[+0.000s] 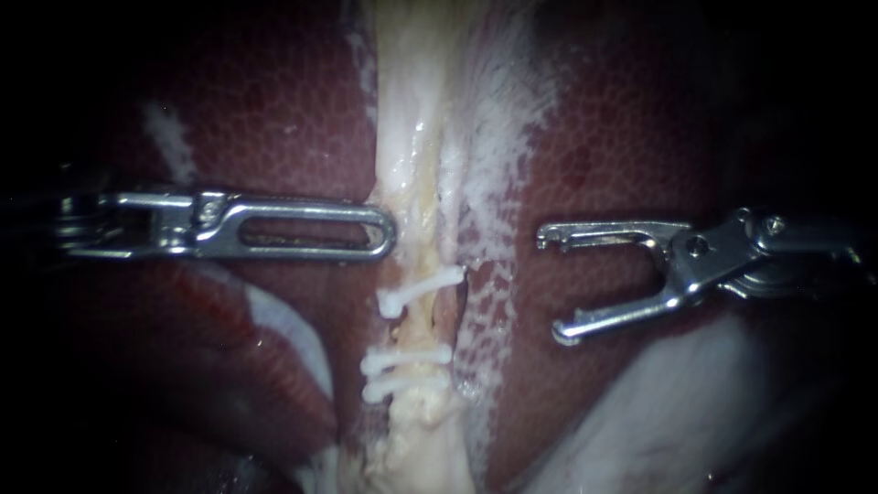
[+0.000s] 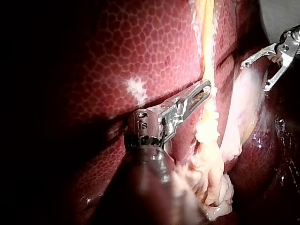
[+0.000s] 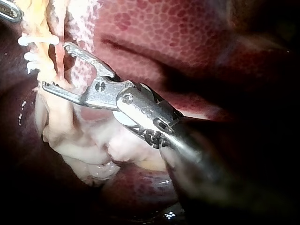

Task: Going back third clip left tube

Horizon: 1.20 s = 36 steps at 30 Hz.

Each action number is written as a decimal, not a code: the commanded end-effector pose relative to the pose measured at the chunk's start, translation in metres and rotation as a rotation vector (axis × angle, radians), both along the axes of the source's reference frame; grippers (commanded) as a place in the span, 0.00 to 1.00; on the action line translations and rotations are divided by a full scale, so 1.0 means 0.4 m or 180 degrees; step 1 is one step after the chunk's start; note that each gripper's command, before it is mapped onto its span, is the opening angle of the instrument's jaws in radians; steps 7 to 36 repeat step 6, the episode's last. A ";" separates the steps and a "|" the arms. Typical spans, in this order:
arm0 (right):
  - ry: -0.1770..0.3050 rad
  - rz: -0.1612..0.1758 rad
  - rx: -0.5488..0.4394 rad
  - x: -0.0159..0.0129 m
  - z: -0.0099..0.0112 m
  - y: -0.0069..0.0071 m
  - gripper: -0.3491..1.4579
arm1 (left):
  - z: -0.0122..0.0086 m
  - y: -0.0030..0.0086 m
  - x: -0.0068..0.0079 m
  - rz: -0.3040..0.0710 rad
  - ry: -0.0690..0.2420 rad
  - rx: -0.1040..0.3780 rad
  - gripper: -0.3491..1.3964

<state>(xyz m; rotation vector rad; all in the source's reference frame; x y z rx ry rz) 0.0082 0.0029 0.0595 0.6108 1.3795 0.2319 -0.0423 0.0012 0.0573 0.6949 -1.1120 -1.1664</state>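
Three clips (image 1: 407, 357) grip the tube (image 1: 412, 137); right instrument (image 1: 549, 288), jaws apart and empty, should withdraw straight, snagging nothing; left instrument (image 1: 389, 233) holds jaws together.

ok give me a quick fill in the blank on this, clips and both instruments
1. The tube carries ____ white clips.
2. The right instrument has its jaws ____, with nothing between them.
3. The left instrument has its jaws ____, their tip beside the tube.
4. The mottled red organ on either side of the tube is the ____.

Missing words: three; open; shut; liver
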 end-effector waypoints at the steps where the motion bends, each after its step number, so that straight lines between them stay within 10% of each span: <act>1: 0.0001 0.0000 0.0000 0.0000 0.0000 0.0000 0.52 | 0.0000 -0.0001 0.0000 0.0002 -0.0004 0.0000 0.00; 36: 0.0001 0.0000 0.0000 0.0000 0.0000 0.0000 0.52 | 0.0000 -0.0001 0.0001 0.0002 -0.0004 0.0000 0.00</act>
